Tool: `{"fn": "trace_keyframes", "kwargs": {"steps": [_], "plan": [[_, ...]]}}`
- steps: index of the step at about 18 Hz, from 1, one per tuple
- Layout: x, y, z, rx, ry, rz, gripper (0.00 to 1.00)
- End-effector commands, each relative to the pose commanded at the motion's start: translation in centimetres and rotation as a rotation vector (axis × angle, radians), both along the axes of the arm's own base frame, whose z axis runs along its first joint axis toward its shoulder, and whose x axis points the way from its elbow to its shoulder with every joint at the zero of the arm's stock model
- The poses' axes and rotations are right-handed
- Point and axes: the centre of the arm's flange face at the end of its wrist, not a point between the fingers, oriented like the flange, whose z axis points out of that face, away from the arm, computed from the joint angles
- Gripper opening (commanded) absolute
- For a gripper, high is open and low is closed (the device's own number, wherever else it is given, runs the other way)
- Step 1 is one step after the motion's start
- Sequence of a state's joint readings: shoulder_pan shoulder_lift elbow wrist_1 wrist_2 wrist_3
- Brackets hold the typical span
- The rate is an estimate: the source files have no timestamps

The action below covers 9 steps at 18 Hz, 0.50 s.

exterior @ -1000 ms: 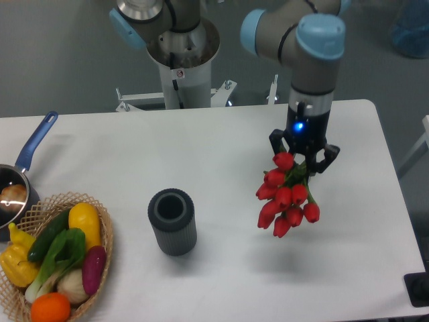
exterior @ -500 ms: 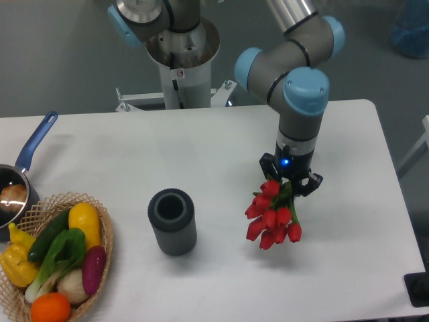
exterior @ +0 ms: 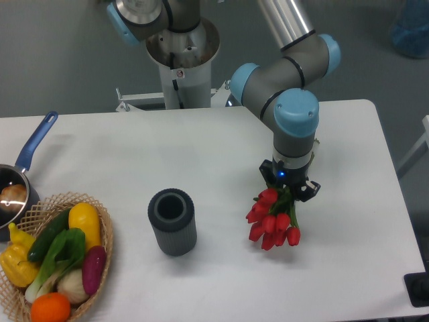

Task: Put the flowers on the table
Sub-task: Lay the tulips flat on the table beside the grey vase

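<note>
flower stems (exterior: 289, 198) hidden by jaws

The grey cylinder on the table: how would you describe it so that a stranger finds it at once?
On the white table, look near the front middle, between the wicker basket and the red flowers. The grey cylinder stands upright, dark, ribbed and open-topped, the only colourless thing there.

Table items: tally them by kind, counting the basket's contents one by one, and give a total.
Flowers, in the gripper: 1
Grey cylinder: 1
Wicker basket: 1
Vegetables and fruit in the basket: about 7
Blue-handled pan: 1
Total: about 11
</note>
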State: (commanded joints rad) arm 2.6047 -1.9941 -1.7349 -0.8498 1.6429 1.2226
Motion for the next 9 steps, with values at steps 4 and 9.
{"fn": "trace_keyframes", "kwargs": {"steps": [4,9], "plan": [[0.37,0.53,-0.99,-0.009,-0.012,-0.006,0.43],[0.38,0.65,-0.9,-0.006,-0.009,-0.014,0.5]]}}
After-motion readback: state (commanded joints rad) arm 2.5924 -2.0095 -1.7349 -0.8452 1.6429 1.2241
